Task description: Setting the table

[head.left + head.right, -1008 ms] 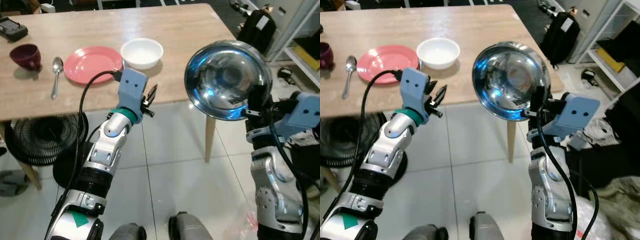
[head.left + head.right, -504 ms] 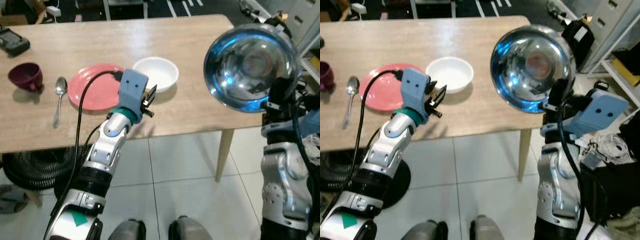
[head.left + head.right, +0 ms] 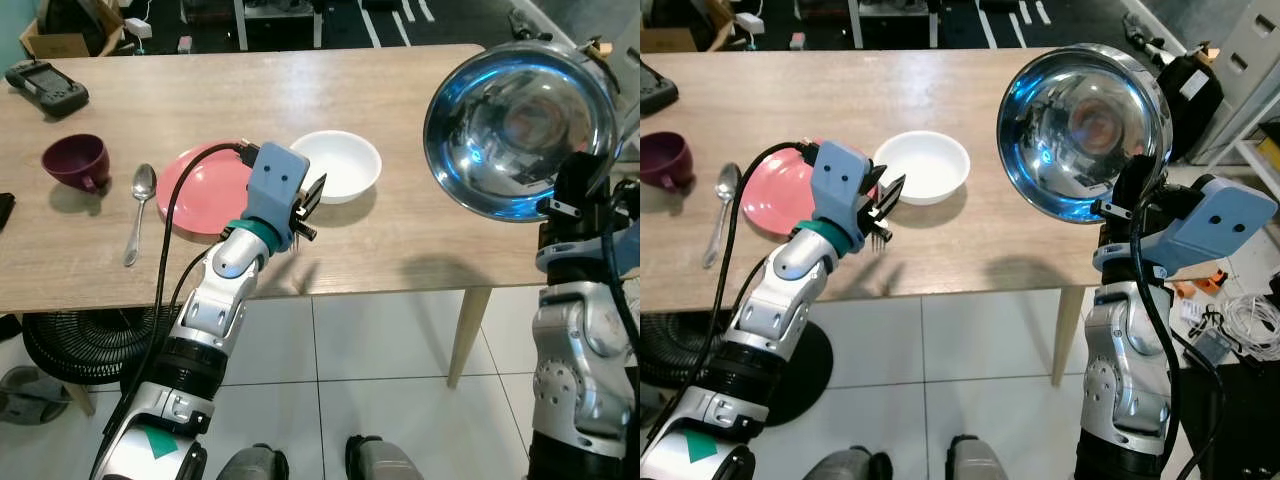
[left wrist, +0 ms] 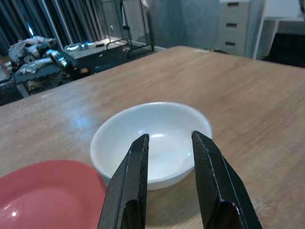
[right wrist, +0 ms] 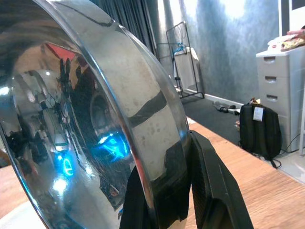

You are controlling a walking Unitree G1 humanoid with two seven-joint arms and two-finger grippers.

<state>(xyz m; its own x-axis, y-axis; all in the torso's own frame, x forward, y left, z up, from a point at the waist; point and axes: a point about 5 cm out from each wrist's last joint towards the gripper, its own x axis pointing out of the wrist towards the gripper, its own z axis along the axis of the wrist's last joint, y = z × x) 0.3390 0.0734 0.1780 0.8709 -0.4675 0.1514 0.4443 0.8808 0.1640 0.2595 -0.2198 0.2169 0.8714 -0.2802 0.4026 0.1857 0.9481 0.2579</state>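
A large shiny steel bowl [image 3: 518, 128] is held up on its side above the table's right end, with my right gripper [image 3: 570, 190] shut on its rim; the rim runs between the black fingers [image 5: 209, 191] in the right wrist view. On the wooden table [image 3: 250, 100] lie a white bowl [image 3: 337, 165], a pink plate [image 3: 205, 187], a spoon [image 3: 138, 208] and a dark red cup [image 3: 74, 161]. My left gripper [image 3: 311, 205] is open, empty, hovering over the table's near edge and aimed at the white bowl [image 4: 152, 138].
A black device [image 3: 46, 87] lies at the table's far left corner. A black fan [image 3: 80, 340] stands on the tiled floor under the table's left side. A black backpack [image 3: 1193, 85] sits on the floor beyond the table's right end.
The camera has moved closer to the table. My left gripper now reaches over the table edge toward the white bowl. The steel bowl stays held up in the right gripper.
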